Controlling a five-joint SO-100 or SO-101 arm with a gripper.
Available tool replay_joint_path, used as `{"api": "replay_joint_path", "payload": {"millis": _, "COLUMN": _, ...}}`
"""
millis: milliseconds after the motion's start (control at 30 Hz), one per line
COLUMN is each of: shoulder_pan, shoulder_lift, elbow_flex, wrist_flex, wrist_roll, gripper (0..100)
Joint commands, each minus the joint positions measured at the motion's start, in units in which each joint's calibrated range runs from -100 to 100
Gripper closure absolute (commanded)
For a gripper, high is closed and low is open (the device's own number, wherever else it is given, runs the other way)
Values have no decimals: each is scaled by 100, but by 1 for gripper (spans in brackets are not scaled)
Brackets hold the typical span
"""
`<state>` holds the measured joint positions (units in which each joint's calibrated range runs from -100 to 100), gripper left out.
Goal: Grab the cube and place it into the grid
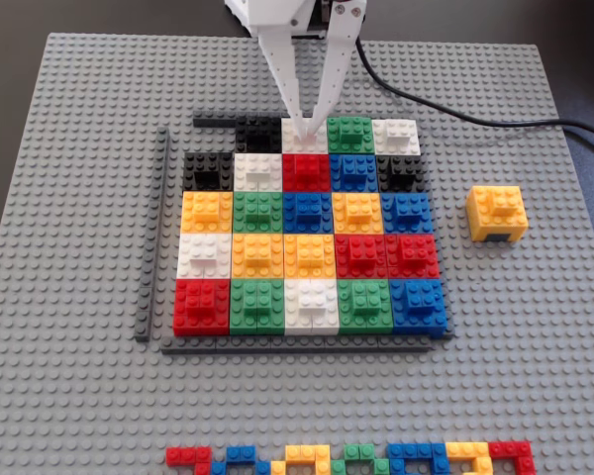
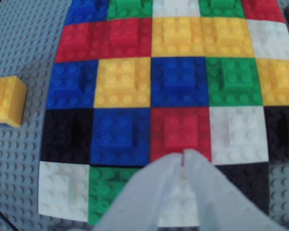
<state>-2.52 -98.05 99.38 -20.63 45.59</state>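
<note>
The yellow-orange cube stands alone on the grey baseplate, right of the grid. In the wrist view it shows at the left edge, with the grid filling most of the picture. The grid's far-left corner cell is bare baseplate, and it appears at the lower right in the wrist view. My gripper hangs over the white block in the middle of the grid's far row. Its white fingers meet at the tips, with nothing between them. It is far from the cube.
A thin row of small multicoloured bricks lies along the near edge. A dark grey strip runs down the grid's left side and another along its near side. A black cable trails across the far right.
</note>
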Motion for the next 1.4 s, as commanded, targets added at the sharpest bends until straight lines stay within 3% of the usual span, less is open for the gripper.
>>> {"api": "replay_joint_path", "payload": {"millis": 0, "shoulder_pan": -3, "shoulder_lift": -195, "elbow_flex": 53, "wrist_flex": 114, "wrist_roll": 63, "gripper": 100}}
{"api": "replay_joint_path", "payload": {"millis": 800, "shoulder_pan": -128, "shoulder_lift": -178, "elbow_flex": -600, "wrist_flex": 202, "wrist_roll": 44, "gripper": 100}}
{"api": "replay_joint_path", "payload": {"millis": 1133, "shoulder_pan": -408, "shoulder_lift": 940, "elbow_flex": -2521, "wrist_flex": 657, "wrist_roll": -29, "gripper": 100}}
{"api": "replay_joint_path", "payload": {"millis": 1367, "shoulder_pan": -916, "shoulder_lift": 2367, "elbow_flex": -4524, "wrist_flex": 1497, "wrist_roll": -386, "gripper": 100}}
